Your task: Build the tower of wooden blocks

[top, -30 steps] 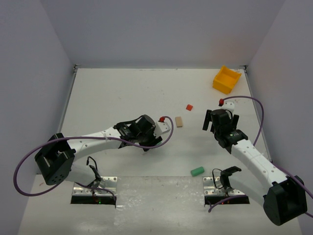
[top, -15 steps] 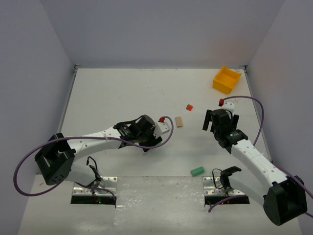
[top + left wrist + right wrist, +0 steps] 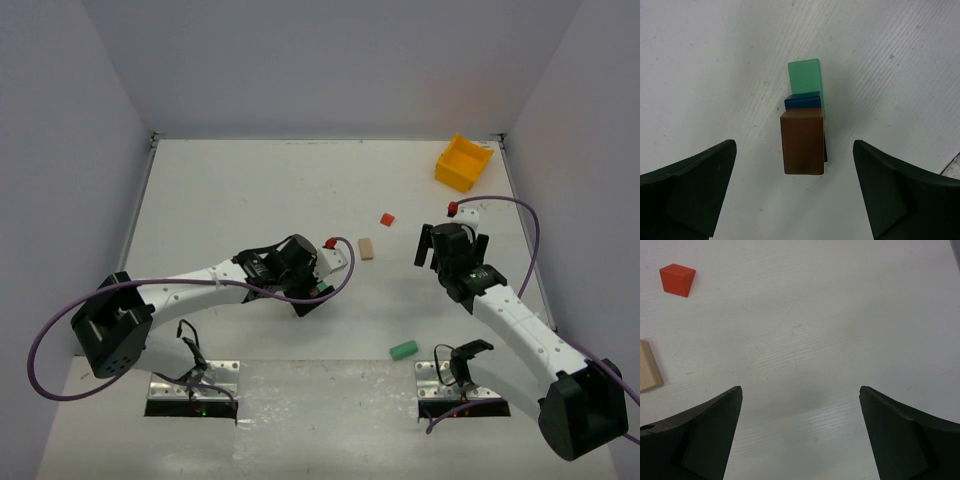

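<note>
The wood block tower (image 3: 802, 120) stands between my left fingers: a brown block (image 3: 801, 142) on top, a blue block (image 3: 802, 101) under it and a green block (image 3: 805, 77) at the bottom. My left gripper (image 3: 794, 146) hangs over it, open, both fingers apart from the blocks. In the top view the left gripper (image 3: 310, 288) hides most of the tower; only a green bit (image 3: 321, 290) and a brown bit show. My right gripper (image 3: 452, 248) is open and empty over bare table, also in its wrist view (image 3: 800, 390). Loose pieces lie around: a red block (image 3: 387, 218), a tan block (image 3: 367, 248) and a teal block (image 3: 403, 349).
A yellow bin (image 3: 464, 162) sits at the back right corner. The right wrist view shows the red block (image 3: 677, 279) and the tan block (image 3: 649, 372) to the left of the fingers. Grey walls close the table on three sides.
My left gripper has opened and let go of the brown block, which now rests on the stack. The right arm has not moved.
</note>
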